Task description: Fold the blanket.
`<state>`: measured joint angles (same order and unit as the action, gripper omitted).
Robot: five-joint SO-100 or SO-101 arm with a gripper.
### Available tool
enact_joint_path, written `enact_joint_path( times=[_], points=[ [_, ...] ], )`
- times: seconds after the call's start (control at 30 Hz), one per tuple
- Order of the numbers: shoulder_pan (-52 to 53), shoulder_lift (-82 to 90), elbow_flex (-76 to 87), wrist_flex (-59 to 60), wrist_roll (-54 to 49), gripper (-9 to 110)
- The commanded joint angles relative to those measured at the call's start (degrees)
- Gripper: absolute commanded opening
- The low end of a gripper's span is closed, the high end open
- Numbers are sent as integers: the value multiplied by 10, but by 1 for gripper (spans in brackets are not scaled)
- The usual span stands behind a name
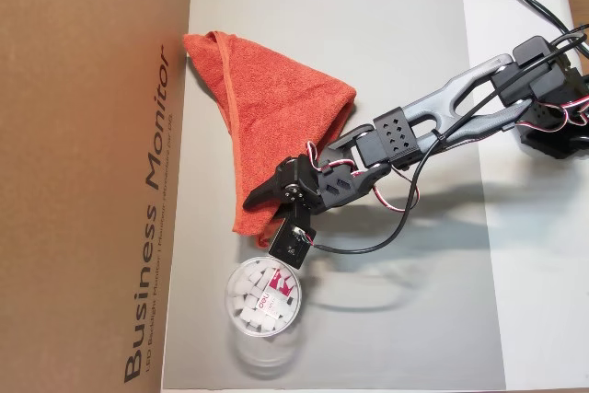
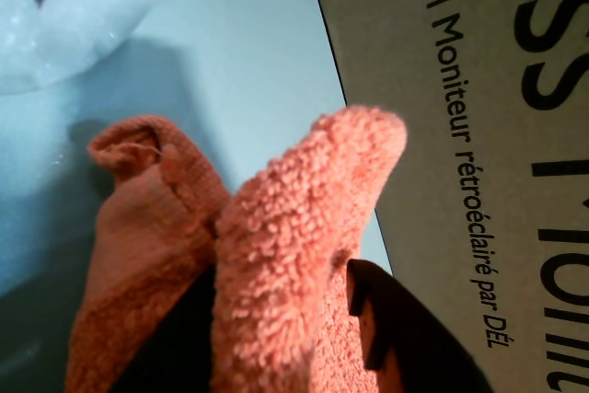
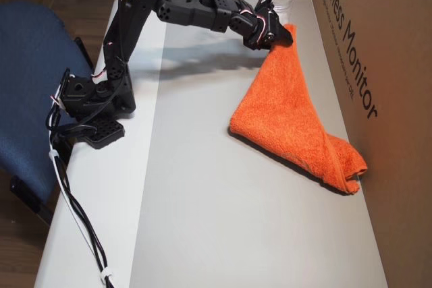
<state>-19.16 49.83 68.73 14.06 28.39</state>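
Pinching a corner of the blanket [image 1: 276, 117] between pressed-together jaws, gripper [image 1: 269, 207] sits at about 7 o'clock of the cloth in an overhead view, lifted off the mat [image 1: 386, 62]. Shows in the wrist view as two terry lobes [image 2: 304, 255] bunched upward from the dark fingers [image 2: 396, 319], so grip looks firm but shallow.

Lies draped in a rough triangle: far point [image 3: 347, 173] resting near the box [image 3: 391, 65] at 4 o'clock in an overhead view, held corner [image 3: 287, 35] raised at 12 o'clock, one fold already doubled along the lower edge.

Judged soft, light and limp: sags under own weight, follows the claw rather than holding shape, no stiffness to push with. Thick loop pile likely gives good friction against the pads, so slipping seems unlikely unless only a few loops are caught. Not fragile. Drags on the mat, so a low carry may pull the resting part along and spoil alignment; a higher lift probably lets the layer roll over cleanly.

Best hold, by this look: a hemmed corner [image 1: 195, 41] or edge, taken deep enough to trap both layers. Stands close by at 5 o'clock of the claw, a clear jar [image 1: 264, 296], easy to knock on a sweep.
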Motion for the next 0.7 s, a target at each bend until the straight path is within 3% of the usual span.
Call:
enact_joint_path(
  times=[0.0, 0.43, 0.67],
  points=[
    [-3, 40, -18, 0, 4, 12],
    [-4, 148, 90, -1, 122, 12],
    [-22, 227, 188, 0, 245, 12]
  ],
)
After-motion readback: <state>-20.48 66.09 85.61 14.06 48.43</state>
